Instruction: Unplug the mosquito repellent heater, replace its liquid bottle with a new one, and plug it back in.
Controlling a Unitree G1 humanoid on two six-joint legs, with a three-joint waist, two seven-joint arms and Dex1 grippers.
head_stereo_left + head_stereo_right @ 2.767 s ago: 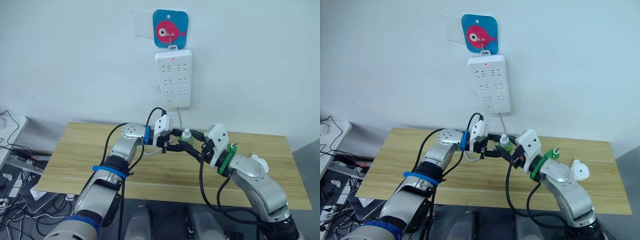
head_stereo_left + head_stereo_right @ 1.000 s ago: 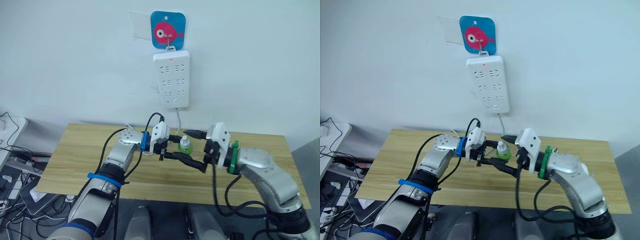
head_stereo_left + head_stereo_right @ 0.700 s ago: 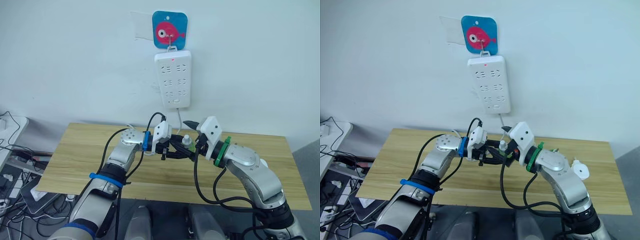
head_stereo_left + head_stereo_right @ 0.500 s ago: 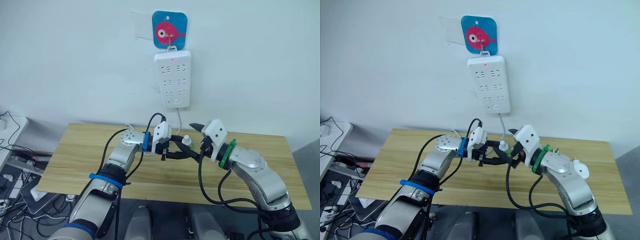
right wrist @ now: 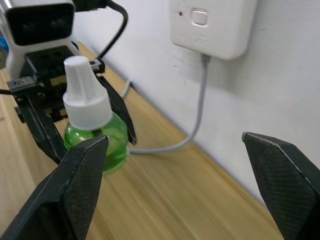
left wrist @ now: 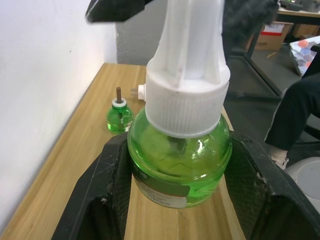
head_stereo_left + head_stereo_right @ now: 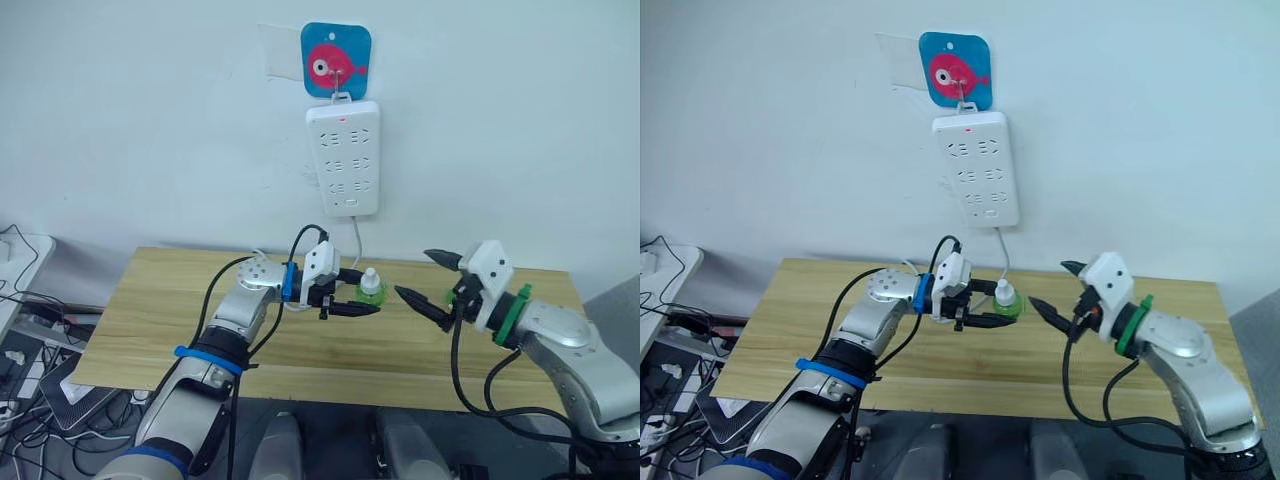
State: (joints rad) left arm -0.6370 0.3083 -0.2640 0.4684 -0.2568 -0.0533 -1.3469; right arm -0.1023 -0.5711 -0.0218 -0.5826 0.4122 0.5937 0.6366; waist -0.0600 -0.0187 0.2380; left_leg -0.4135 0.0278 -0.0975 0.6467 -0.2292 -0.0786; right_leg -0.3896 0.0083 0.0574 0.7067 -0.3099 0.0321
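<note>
My left gripper [image 7: 364, 299] is shut on a green liquid bottle [image 7: 371, 289] with a tall white cap, and holds it upright well above the wooden table [image 7: 160, 300]. To its right my right gripper [image 7: 414, 275] stands open with nothing between its fingers, a short gap from the bottle. In the left wrist view a second small green bottle [image 6: 119, 116] with a brown wick stands on the table. Beside it is the white mosquito repellent heater [image 6: 141, 91], prongs showing, mostly hidden behind the held bottle's cap.
A white power strip [image 7: 343, 158] hangs on the wall from a blue fish hook [image 7: 336, 60], and its grey cable [image 5: 199, 102] runs down to the table's back edge. A person's dark-trousered leg [image 6: 295, 100] is beyond the table's end.
My right gripper, which was closed in around the bottle's cap, has pulled back to the right and now stands clear of it. The left gripper and its bottle have stayed put.
</note>
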